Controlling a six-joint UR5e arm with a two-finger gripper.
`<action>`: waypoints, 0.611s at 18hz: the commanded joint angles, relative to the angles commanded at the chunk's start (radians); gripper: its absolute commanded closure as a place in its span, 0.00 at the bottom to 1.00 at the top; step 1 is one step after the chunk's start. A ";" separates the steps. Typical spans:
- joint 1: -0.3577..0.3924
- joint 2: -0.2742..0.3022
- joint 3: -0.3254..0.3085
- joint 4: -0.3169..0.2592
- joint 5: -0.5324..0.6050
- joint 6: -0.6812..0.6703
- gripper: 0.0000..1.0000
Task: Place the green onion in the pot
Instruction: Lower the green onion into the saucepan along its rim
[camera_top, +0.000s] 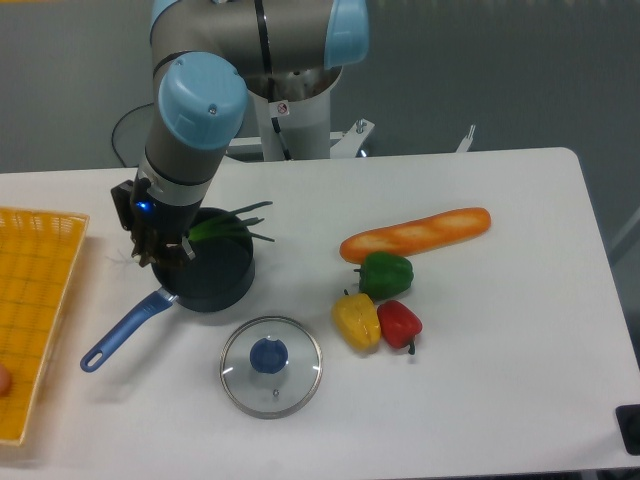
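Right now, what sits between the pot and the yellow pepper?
In the fixed camera view, nothing: only bare white table between the pot and yellow pepper. The glass lid lies nearer the camera, below that line.

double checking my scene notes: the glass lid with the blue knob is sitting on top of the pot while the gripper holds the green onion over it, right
Not quite. The camera view shows the glass lid lying flat on the table in front of the pot, not on top of it; the pot is uncovered. The rest holds: the gripper holds the green onion over the pot.
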 joint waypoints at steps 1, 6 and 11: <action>0.000 0.002 0.000 0.003 0.000 -0.008 0.82; 0.008 0.003 0.000 0.029 -0.035 -0.034 0.82; 0.009 0.002 0.000 0.071 -0.090 -0.103 0.83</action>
